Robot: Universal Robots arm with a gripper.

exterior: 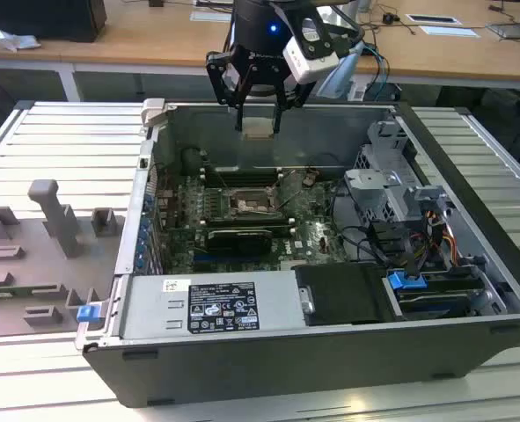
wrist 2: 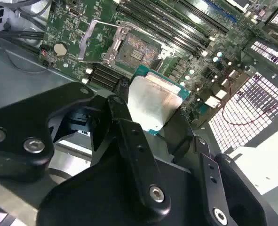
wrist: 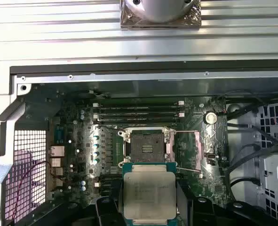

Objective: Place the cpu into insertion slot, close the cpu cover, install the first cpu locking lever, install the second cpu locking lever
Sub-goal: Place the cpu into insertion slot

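Slatted metal table with an open computer case lying on it.
Down on the motherboard the insertion slot sits bare, its cpu cover standing open at one side. Up by the case's far wall the gripper is clamped on two edges of the cpu, held flat and squared to the slot, which lies well below it, nearer the case's middle.
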